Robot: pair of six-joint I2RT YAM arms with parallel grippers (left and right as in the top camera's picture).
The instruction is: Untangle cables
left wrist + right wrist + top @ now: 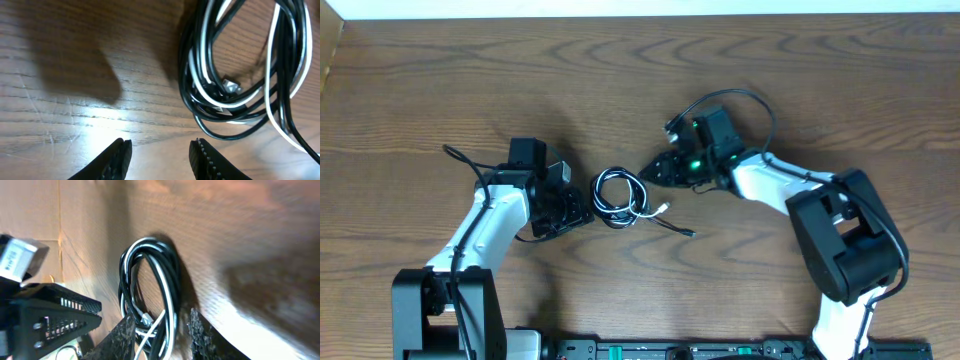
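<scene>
The cables (620,197) lie in a small coil of black and white cords on the wooden table, mid-centre. A white plug end (665,208) and a black plug end (690,234) trail out to its right. In the left wrist view the coil (192,95) fills the upper right. My left gripper (588,213) (160,150) stands open just left of it, with only bare wood between its fingers. My right gripper (648,172) (161,335) is at the coil's upper right, open, and strands of the coil (170,280) show in the gap between its fingers, unclamped.
The left arm's body (45,315) shows at the left of the right wrist view, close to the coil. Thick black robot wires (460,155) loop above the right wrist (750,100) and beside the left arm. The arm bases stand at the table's near edge.
</scene>
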